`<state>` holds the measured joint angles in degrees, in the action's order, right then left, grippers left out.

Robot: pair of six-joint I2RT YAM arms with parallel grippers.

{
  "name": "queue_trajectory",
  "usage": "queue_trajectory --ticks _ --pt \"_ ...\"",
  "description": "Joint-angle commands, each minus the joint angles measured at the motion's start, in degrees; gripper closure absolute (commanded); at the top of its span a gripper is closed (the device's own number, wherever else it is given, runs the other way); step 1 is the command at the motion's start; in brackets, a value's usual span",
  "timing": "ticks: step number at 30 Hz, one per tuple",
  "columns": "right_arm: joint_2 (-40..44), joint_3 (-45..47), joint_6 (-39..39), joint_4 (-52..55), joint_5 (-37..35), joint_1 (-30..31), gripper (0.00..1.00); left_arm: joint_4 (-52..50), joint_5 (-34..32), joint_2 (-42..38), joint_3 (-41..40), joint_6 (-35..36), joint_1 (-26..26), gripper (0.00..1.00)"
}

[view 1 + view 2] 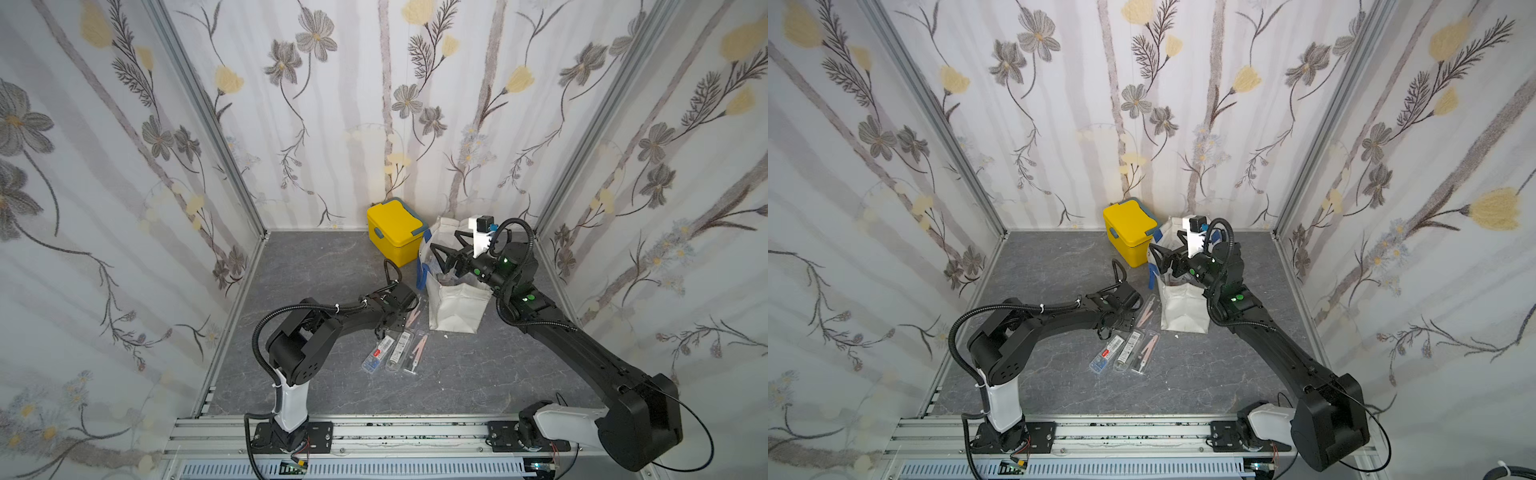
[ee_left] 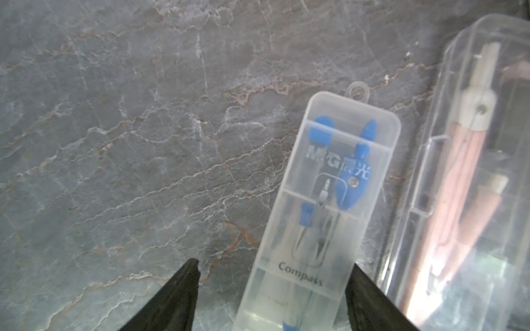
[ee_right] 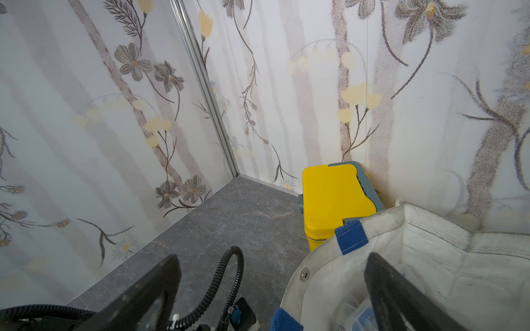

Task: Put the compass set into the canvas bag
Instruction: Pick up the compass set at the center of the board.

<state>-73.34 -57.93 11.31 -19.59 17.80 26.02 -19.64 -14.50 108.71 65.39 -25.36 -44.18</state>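
On the grey tabletop (image 1: 332,270), below mid-frame, centre the parted fingers of your left gripper (image 2: 275,266) astride the blue compass case (image 1: 376,355); your right gripper (image 3: 272,256) gapes across the canvas bag (image 3: 381,220) rim.

Blue compass set (image 2: 324,200) is partly cut off.

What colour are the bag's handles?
The handles are blue, clearest in the right wrist view.

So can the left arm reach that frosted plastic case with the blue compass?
Probably yes: its end effector straddles the frosted plastic case, open; the clear case with a pink compass alongside isn't blocking.
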Motion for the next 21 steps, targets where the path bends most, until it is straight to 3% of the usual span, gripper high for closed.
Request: queue_trajectory --ticks 1,7,14,21 --pt "-1.13 -2.39 -5.85 5.31 -6.16 2.39 0.01 -2.42 -0.27 -0.63 -2.02 -0.33 0.63 0.27" --pt "-2.89 -3.65 -6.25 4.79 -6.92 4.06 0.00 -0.15 0.74 -2.83 -5.61 -1.18 1.55 0.30" --pt "-4.70 -5.61 -4.90 5.74 -4.85 4.30 0.00 7.06 6.59 -6.04 -9.80 -1.40 3.54 0.30" --pt "-4.97 -5.88 -4.09 5.01 -3.40 4.83 0.00 7.07 6.68 -5.45 -9.85 -2.03 4.44 0.36"
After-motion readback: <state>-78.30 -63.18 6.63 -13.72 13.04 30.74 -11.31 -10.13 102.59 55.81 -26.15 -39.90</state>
